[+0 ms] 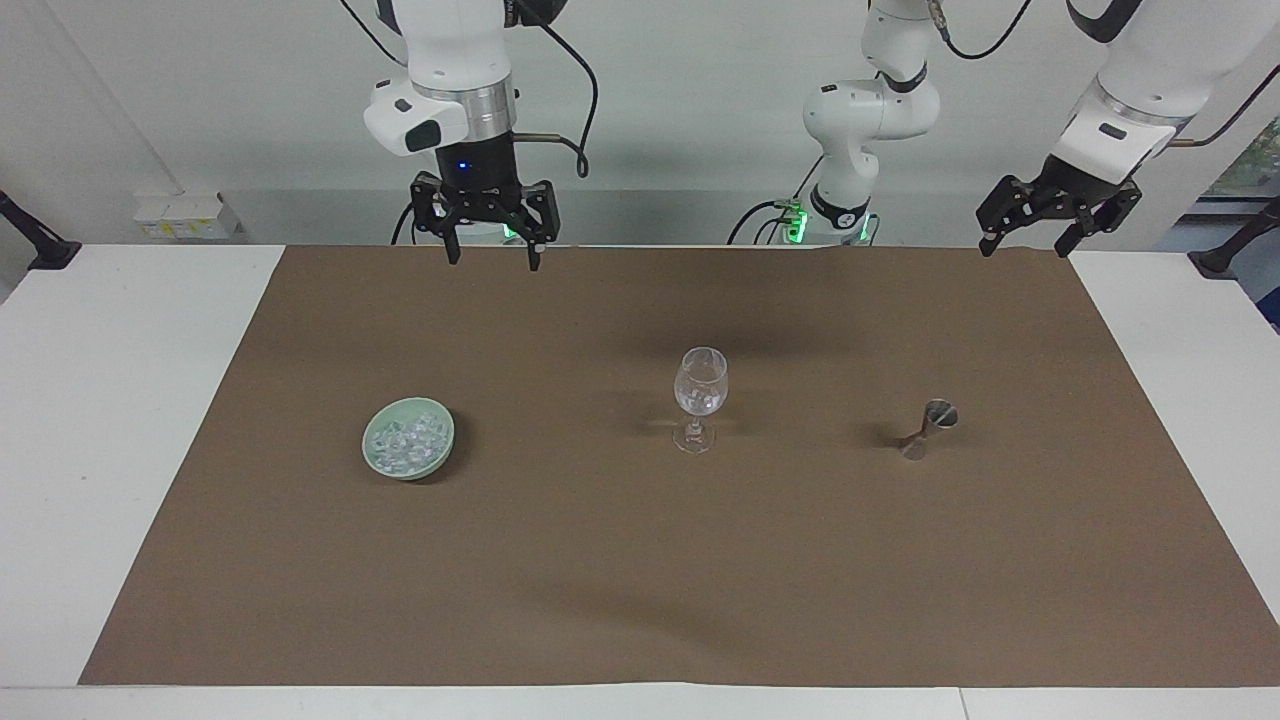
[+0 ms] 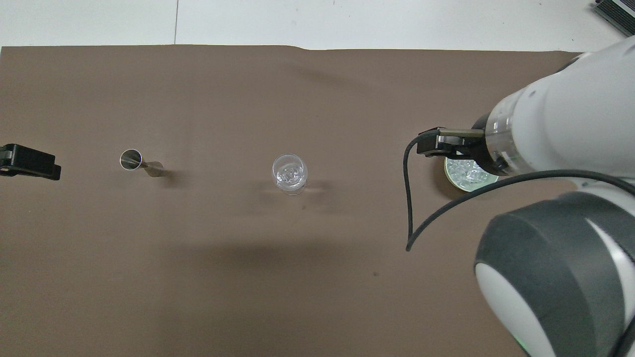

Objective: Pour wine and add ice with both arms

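A clear wine glass [image 1: 700, 392] [image 2: 289, 173] stands mid-mat with a few chunks of ice [image 1: 699, 401] in its bowl. More ice [image 1: 404, 441] [image 2: 465, 171] is heaped in a pale green bowl [image 1: 441, 447] [image 2: 454, 183] toward the right arm's end. My right gripper [image 1: 493, 263] hangs open and empty, high over the mat near the ice bowl; in the overhead view its wrist [image 2: 545, 129] covers part of the bowl. My left gripper [image 1: 1025, 248] [image 2: 30, 162] waits open and raised at the left arm's end. Wine is out of view.
A small steel jigger [image 1: 927, 427] [image 2: 133, 160] stands on the brown mat [image 1: 640, 580] toward the left arm's end, level with the glass. White table [image 1: 110, 420] borders the mat at both ends.
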Tool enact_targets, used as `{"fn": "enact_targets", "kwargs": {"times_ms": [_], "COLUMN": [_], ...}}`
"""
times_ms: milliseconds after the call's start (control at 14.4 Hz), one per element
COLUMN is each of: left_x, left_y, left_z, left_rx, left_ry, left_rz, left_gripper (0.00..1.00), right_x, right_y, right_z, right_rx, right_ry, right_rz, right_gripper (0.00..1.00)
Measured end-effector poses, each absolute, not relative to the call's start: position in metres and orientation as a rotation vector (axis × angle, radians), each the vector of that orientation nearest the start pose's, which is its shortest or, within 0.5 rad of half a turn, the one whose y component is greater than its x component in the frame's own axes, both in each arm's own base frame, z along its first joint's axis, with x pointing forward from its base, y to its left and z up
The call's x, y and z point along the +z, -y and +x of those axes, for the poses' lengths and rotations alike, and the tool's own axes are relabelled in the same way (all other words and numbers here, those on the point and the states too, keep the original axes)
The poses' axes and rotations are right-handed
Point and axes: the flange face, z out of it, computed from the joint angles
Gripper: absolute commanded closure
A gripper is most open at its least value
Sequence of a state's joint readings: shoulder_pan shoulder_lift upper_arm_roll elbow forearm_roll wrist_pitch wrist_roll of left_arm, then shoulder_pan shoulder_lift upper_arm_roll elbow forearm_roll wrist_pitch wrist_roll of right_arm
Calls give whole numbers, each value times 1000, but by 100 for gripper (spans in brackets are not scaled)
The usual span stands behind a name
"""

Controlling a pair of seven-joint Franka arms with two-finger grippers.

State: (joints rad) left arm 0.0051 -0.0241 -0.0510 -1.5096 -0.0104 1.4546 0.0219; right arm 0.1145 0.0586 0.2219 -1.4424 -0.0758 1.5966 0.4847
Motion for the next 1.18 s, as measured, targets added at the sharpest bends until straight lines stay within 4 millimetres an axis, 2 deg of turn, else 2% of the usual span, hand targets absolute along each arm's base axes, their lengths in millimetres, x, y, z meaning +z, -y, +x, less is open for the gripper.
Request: {"fn": "enact_targets", "kwargs": {"times_ms": [208, 417, 833, 972, 1180], "left_x": [656, 656, 656, 656, 656], "left_y": [26, 26, 26, 26, 26], "left_z": [534, 534, 534, 534, 534], "left_rx": [49, 49, 49, 49, 49], "left_ry": [-108, -108, -108, -108, -108], "left_rz": [-3148, -3148, -3148, -3148, -3148], "left_gripper": [0, 0, 0, 0, 0], "right_x": [651, 652, 652, 645, 639], "right_y": [-158, -125, -63, -52, -49], "right_z": [549, 553, 544, 540, 535], "right_rx": [-109, -79, 36, 65, 63], "right_ry": [-297, -372, -288, -277, -270], "right_rz": [-3158, -3161, -3178, -3181, -3182], "right_gripper": [0, 0, 0, 0, 0]}}
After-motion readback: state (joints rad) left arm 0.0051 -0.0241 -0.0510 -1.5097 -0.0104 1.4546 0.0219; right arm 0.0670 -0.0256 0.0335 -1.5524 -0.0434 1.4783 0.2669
